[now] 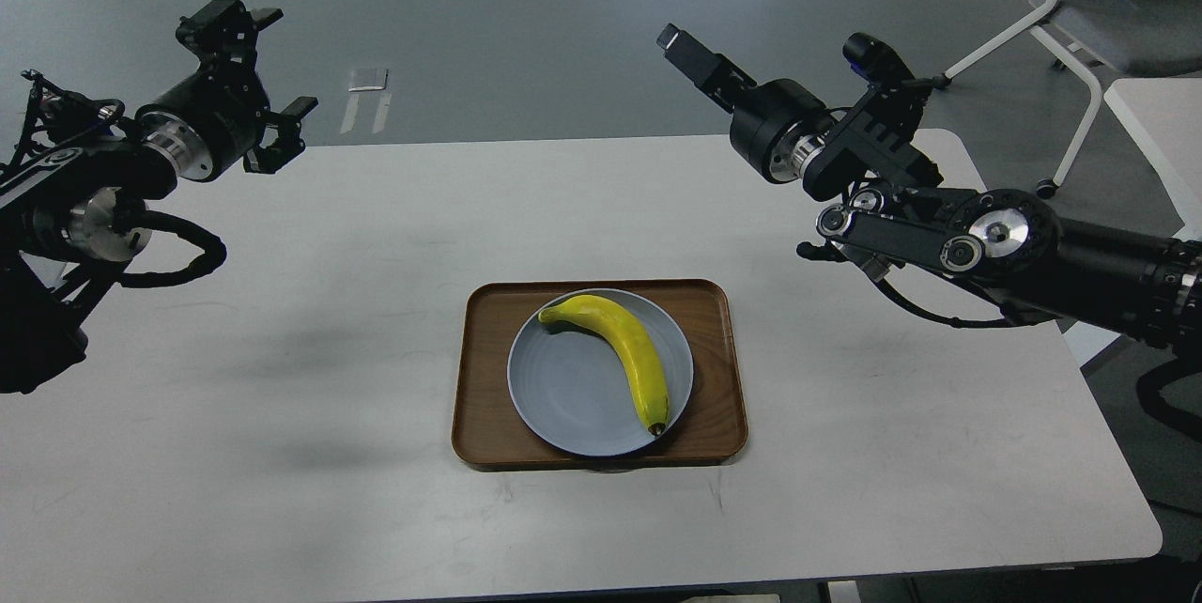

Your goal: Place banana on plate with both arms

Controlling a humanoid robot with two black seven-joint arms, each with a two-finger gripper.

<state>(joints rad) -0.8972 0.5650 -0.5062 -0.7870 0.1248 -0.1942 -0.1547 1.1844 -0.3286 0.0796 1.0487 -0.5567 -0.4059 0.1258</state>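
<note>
The yellow banana [624, 349] lies free on the pale blue-grey plate [563, 396], stem end at the far left, dark tip at the near right rim. The plate sits in a brown wooden tray [484, 378]. My left gripper [282, 63] is held high above the table's far left, open and empty, far from the banana. My right gripper [684, 49] is raised above the table's far right edge, pointing up and left, with nothing in it. It is dark and seen at an angle, so its fingers cannot be told apart.
The white table [282, 396] carries only the tray. A white office chair [1080, 21] stands on the floor at the back right. A second white table [1160, 115] is at the right edge, close to my right arm.
</note>
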